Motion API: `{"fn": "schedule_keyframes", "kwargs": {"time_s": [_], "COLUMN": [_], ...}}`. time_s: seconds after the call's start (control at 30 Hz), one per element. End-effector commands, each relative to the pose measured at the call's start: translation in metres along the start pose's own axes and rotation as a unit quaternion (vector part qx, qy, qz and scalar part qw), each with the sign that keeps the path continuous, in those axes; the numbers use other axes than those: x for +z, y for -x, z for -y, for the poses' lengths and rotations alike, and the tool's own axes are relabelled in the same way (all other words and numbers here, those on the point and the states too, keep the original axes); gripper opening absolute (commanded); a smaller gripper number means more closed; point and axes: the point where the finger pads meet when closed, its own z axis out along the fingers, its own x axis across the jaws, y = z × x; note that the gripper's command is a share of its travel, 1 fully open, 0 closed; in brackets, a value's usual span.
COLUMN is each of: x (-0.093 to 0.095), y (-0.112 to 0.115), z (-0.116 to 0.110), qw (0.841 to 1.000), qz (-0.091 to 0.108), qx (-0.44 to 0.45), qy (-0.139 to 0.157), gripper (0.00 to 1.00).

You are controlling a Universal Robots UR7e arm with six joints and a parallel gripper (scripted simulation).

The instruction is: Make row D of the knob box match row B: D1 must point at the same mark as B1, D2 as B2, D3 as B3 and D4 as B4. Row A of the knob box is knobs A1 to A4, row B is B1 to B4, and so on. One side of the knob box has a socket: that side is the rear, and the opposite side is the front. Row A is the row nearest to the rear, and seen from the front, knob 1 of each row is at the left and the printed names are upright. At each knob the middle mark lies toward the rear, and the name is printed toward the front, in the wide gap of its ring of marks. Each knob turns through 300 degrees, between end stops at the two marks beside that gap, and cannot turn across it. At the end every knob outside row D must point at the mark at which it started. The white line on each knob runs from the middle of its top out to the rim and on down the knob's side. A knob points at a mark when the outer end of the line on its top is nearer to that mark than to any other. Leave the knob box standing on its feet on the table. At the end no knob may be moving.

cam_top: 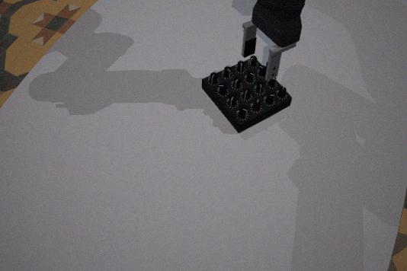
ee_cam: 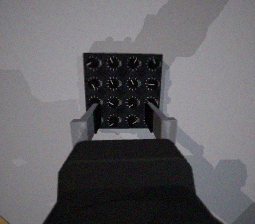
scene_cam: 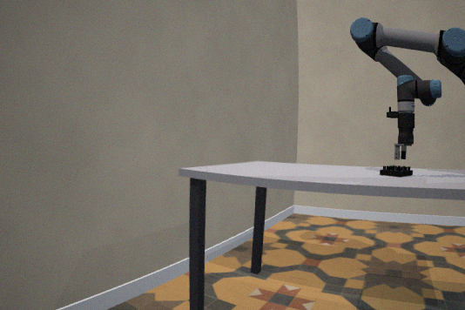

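The black knob box (cam_top: 247,96) stands on its feet on the grey table, with four rows of four small knobs with white lines. It also shows in the wrist view (ee_cam: 122,90) and, small, in the exterior view (scene_cam: 395,171). My gripper (cam_top: 261,59) is open and empty. It hangs above the far edge of the box, with its fingers apart from the knobs. In the wrist view the fingers straddle the two middle knobs of the nearest rows. The printed names are too small to read.
The table's near edge and dark legs (scene_cam: 197,238) show in the exterior view. The patterned floor (cam_top: 42,2) lies beyond the table's left edge.
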Motion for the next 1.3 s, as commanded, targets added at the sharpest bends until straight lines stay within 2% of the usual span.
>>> {"fn": "schedule_keyframes", "kwargs": {"time_s": [0.0, 0.63, 1.27], "x": [0.000, 0.000, 0.000], "y": [0.000, 0.000, 0.001], "z": [0.000, -0.010, -0.045], "qw": [1.000, 1.000, 1.000], "qz": [0.000, 0.000, 0.000], "qx": [0.000, 0.000, 0.000], "qy": [0.000, -0.001, -0.001], "gripper": [1.00, 1.00, 1.00]}}
